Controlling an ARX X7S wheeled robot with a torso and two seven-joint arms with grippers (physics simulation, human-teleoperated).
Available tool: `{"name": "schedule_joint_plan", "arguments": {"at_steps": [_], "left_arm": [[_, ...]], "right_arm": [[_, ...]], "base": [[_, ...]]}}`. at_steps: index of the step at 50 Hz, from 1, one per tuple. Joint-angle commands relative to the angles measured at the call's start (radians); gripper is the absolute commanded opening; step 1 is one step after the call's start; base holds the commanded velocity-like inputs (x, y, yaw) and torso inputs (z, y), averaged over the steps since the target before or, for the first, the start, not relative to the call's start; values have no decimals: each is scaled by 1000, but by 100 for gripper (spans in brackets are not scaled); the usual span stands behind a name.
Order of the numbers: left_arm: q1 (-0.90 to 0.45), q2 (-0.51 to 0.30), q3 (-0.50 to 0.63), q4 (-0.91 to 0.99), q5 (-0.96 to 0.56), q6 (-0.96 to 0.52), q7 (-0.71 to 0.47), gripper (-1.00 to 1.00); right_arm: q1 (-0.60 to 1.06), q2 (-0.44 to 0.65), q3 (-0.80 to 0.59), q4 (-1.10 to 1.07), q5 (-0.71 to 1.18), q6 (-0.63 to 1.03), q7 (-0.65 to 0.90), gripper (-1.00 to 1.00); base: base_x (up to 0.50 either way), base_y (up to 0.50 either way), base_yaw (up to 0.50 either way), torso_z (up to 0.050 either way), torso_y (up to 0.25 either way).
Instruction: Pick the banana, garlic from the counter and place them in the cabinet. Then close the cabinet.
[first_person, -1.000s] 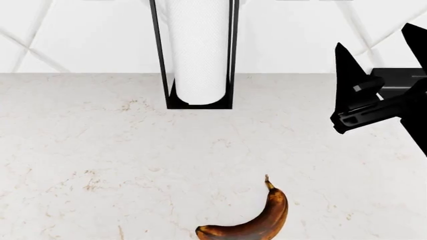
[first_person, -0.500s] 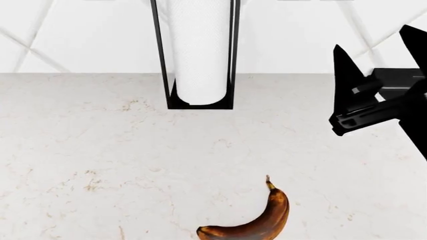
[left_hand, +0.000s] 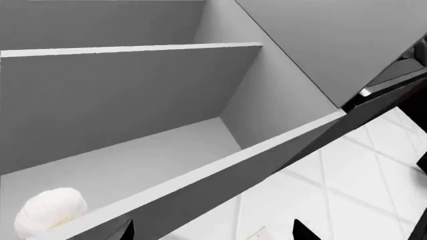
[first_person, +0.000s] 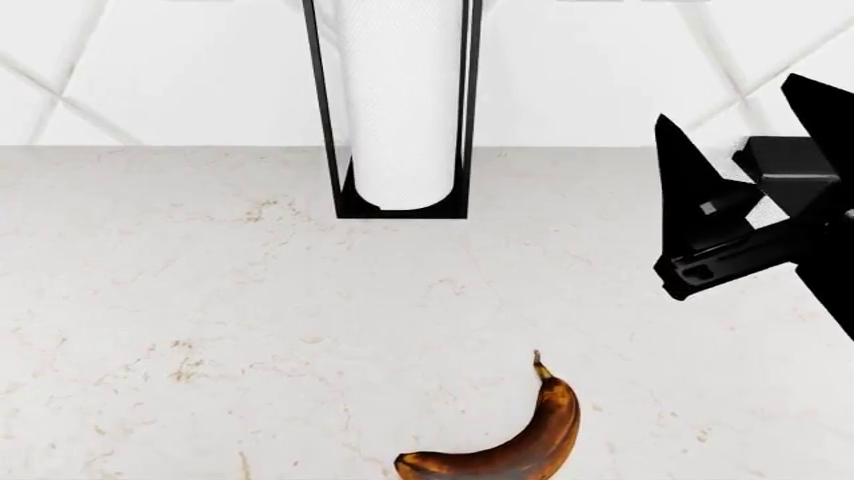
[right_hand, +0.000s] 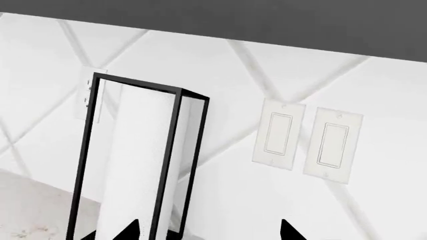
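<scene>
The garlic sits on the cabinet shelf. The banana lies on the worktop, unpicked. Both end effectors, left and right, are spread, empty.

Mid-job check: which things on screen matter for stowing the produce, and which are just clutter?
Job:
banana, on the counter
garlic, on a cabinet shelf
right gripper, jaws open, empty

Lying about:
paper-towel roll in its black frame
wall switches
</scene>
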Motion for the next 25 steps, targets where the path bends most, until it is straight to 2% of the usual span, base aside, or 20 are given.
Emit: {"name": "schedule_joint_plan", "arguments": {"at_steps": [1,12,25], "left_arm": [[216,-49,-23,107,10,35,24,100],[419,-91,2,143,145,23,97,100],[526,-130,10,115,238,2,36,100]], "right_arm": [[8,47,-13,-25,93,7,-25,100],[21,78,21,-36,156,-14,-23,100],[8,42,107,-96,60,-68,-27,100]], "base": [[0,0,0,0,0],[0,0,0,0,0],[0,0,0,0,0]]}}
